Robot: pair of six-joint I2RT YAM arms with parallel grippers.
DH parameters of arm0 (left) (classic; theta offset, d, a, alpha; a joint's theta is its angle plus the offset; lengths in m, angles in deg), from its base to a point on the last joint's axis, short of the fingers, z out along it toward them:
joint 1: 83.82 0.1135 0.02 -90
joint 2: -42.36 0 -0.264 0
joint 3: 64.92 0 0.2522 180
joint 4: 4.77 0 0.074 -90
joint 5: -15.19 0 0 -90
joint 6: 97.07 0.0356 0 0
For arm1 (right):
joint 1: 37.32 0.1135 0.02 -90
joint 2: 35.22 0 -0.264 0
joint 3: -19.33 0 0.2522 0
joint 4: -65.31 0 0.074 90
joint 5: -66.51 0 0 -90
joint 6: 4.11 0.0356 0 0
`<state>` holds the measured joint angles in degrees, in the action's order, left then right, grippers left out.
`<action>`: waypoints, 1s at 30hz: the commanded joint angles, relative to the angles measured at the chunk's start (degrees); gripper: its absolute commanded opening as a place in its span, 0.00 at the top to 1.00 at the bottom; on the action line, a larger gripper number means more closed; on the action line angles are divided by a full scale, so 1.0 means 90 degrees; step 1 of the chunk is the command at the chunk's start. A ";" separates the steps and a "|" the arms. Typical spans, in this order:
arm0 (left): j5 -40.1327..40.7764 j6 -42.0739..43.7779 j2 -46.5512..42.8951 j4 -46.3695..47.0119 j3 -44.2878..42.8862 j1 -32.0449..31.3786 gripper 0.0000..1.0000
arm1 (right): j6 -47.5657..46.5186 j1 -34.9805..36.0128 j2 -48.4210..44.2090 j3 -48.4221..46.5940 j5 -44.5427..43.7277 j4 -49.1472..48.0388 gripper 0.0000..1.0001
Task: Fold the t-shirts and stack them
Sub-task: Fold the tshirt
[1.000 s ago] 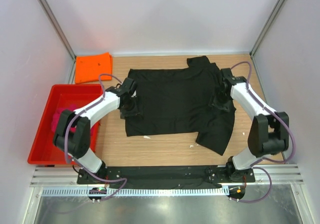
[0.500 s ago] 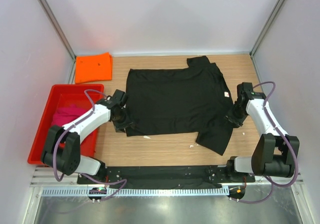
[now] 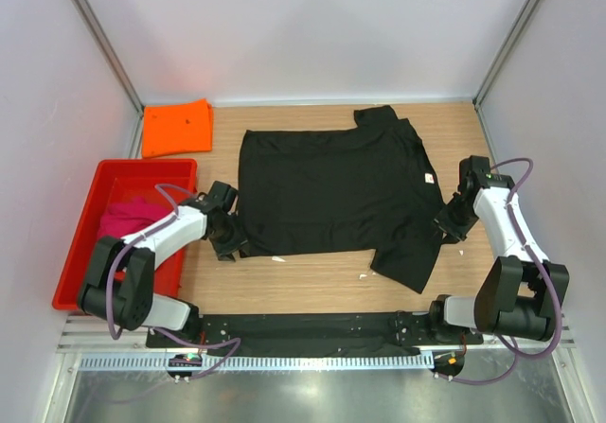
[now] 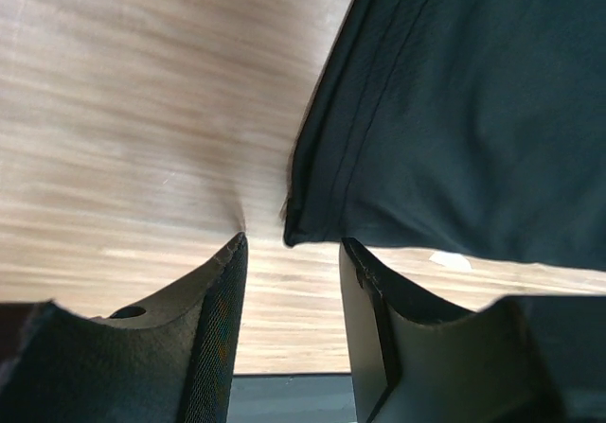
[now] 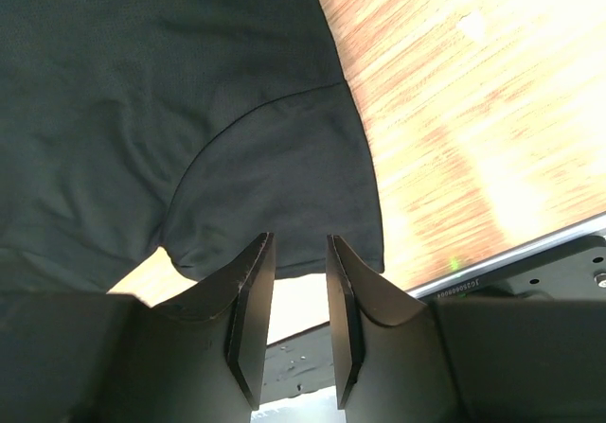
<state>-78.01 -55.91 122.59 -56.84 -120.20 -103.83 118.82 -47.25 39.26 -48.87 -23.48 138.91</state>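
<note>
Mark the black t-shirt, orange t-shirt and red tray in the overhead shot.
black t-shirt (image 3: 331, 191): top external view, middle of the body panel.
orange t-shirt (image 3: 177, 128): top external view, centre of the cloth.
red tray (image 3: 142, 164): top external view, far rim.

Matt cloth t-shirt (image 3: 331, 191) on smooth wooden table (image 3: 312, 273).

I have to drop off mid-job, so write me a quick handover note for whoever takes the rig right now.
Left gripper: open, empty, at the black t-shirt's near-left corner.
Right gripper: open, empty, at its near sleeve's hem.
The black t-shirt lies spread on the table, unfolded.
Orange t-shirt looks folded, far left; pink t-shirt is in the red tray.
Left to do: fold black and pink, stack all.
</note>
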 commanded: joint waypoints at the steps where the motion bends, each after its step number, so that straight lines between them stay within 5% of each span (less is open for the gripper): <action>1: -0.0035 -0.0052 0.0080 0.0399 -0.0084 0.0046 0.55 | -0.0045 -0.0039 -0.0160 -0.0231 0.0106 0.0090 0.66; 10: 0.0005 -0.0061 0.0314 0.0467 -0.0094 0.0046 0.57 | -0.0046 -0.0039 -0.0053 -0.0211 0.0028 -0.0008 0.66; 16: -0.0064 -0.0120 0.0412 0.0535 0.0072 0.0046 0.64 | -0.0074 -0.0039 0.0084 -0.0445 -0.0898 0.0304 0.60; 22: -0.0064 -0.0111 0.0403 0.0565 0.0121 0.0065 0.85 | 0.0013 -0.0195 0.0133 -0.0310 -0.1320 0.0364 0.50; 23: -0.0054 -0.0101 0.0402 0.0545 0.0121 0.0075 1.00 | 0.0013 -0.0263 0.0123 -0.0251 -0.1271 0.0335 0.50; 30: 0.0004 -0.0032 0.0169 0.0565 0.0150 0.0143 1.00 | -0.0094 -0.0342 0.0142 0.0325 -0.0549 -0.0299 0.62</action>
<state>-79.60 -56.57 125.08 -53.10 -120.13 -103.09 118.54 -50.20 40.48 -47.14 -30.87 139.21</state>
